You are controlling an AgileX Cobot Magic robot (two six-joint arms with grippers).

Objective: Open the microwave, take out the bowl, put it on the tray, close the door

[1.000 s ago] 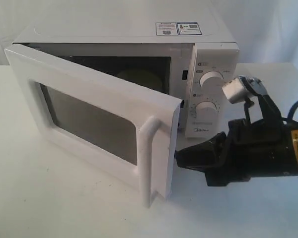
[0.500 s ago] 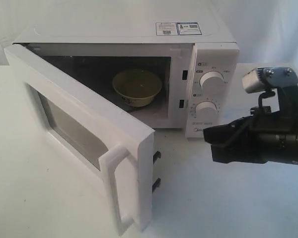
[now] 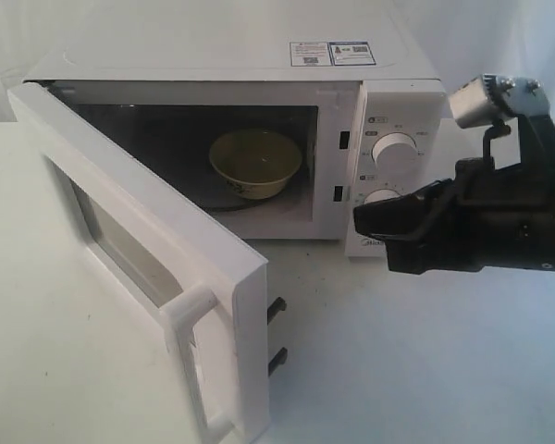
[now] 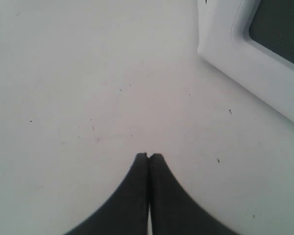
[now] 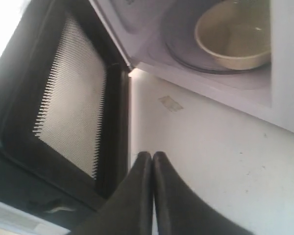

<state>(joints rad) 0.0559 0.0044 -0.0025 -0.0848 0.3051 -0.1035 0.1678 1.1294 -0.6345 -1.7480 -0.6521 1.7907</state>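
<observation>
The white microwave (image 3: 231, 57) stands at the back of the table with its door (image 3: 139, 217) swung wide toward the camera, the bar handle (image 3: 191, 306) at its near end. The cream bowl (image 3: 256, 162) sits inside on the turntable and also shows in the right wrist view as the bowl (image 5: 233, 36). My right gripper (image 3: 359, 220) is shut and empty in front of the lower knob, to the right of the opening; in its own view the right gripper (image 5: 152, 154) points past the door's inner mesh (image 5: 71, 98). My left gripper (image 4: 148, 156) is shut and empty over bare table near the door's corner (image 4: 225, 51). The tray is out of view.
The white table (image 3: 425, 370) extends in front of and to the right of the microwave. The open door's two latch hooks (image 3: 276, 333) stick out from its free edge. A white backdrop hangs behind the microwave.
The door has swung much further open, uncovering the bowl. My right gripper has left the door's edge, pulled back to the right, then risen in front of the control panel.
</observation>
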